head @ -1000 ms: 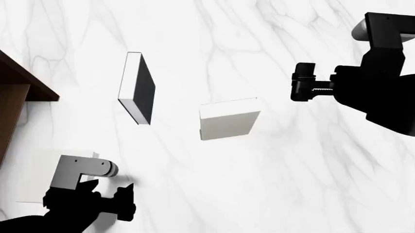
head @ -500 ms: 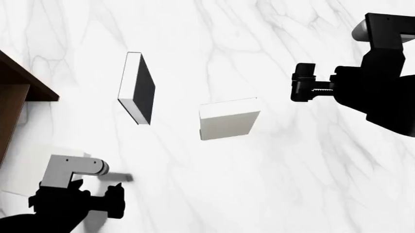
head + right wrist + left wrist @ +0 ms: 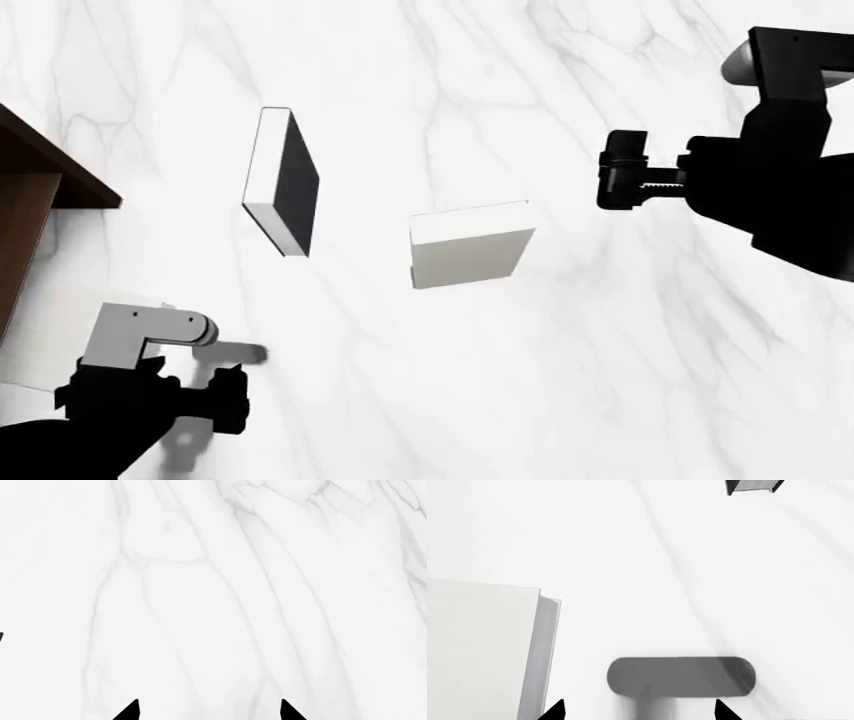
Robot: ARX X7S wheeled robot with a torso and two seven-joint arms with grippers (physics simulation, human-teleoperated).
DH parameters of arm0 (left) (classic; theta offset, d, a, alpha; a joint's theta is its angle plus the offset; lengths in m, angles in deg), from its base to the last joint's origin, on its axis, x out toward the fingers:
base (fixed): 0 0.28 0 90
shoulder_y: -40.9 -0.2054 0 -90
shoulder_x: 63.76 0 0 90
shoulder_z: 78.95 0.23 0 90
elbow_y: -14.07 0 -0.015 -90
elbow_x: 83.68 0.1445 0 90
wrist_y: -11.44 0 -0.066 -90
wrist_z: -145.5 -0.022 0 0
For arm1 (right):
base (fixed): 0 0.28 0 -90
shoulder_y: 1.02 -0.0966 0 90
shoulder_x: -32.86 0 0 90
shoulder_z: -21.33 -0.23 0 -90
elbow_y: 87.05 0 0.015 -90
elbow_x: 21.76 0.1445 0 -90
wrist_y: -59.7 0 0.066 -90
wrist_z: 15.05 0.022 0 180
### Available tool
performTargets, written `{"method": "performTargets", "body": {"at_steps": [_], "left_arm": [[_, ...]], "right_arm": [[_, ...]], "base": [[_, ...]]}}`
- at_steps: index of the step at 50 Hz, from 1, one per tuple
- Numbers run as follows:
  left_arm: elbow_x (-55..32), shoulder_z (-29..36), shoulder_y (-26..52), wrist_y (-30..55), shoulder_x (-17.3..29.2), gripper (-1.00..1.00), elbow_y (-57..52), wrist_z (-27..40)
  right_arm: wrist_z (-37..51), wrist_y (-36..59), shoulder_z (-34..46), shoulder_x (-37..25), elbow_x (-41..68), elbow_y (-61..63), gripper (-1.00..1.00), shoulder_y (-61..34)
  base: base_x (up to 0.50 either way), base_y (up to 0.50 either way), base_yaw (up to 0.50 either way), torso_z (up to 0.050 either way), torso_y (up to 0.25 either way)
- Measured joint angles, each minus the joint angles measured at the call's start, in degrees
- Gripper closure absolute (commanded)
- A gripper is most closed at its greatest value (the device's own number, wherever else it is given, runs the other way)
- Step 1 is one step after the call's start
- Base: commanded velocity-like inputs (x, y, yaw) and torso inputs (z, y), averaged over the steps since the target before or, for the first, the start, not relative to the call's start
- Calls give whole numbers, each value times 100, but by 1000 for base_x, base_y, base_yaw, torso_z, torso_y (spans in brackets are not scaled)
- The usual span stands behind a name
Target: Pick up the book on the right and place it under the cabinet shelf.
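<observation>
Attention belongs first to the thin, plain white rectangular book (image 3: 480, 650), which lies flat on the white marble bench (image 3: 534, 380) with its pale grey page edge turned towards the black left gripper (image 3: 640, 711). That gripper hovers just beside the book, jaws spread wide and holding nothing. In the head view the book (image 3: 34, 350) is only a faint pale patch, close below the dark brown wooden cabinet shelf (image 3: 40, 165). To do this step well, I judge the left gripper should shift sideways until the page edge sits between its jaws, then come down low, since so thin a book offers little to pinch and may slide on smooth marble. Farther from the book stand a white book with a black face (image 3: 283, 180) and a plain grey book with a lighter top edge (image 3: 470, 248). Well apart from it the black right gripper (image 3: 621, 180) hangs open and empty. No brand, label or writing shows on anything.
</observation>
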Motion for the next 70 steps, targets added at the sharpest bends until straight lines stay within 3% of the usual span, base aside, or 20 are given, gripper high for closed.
{"method": "performTargets", "body": {"at_steps": [50, 70], "left_arm": [[-141, 45, 390, 155, -13, -100, 409, -119], [255, 35, 520, 349, 74, -100, 449, 251]], "right_arm": [[-33, -76, 39, -22, 17, 22, -100, 35], [-62, -117, 42, -54, 21, 37, -100, 61]], "base": [[0, 0, 0, -1, -3], [0, 0, 0, 0, 0]]}}
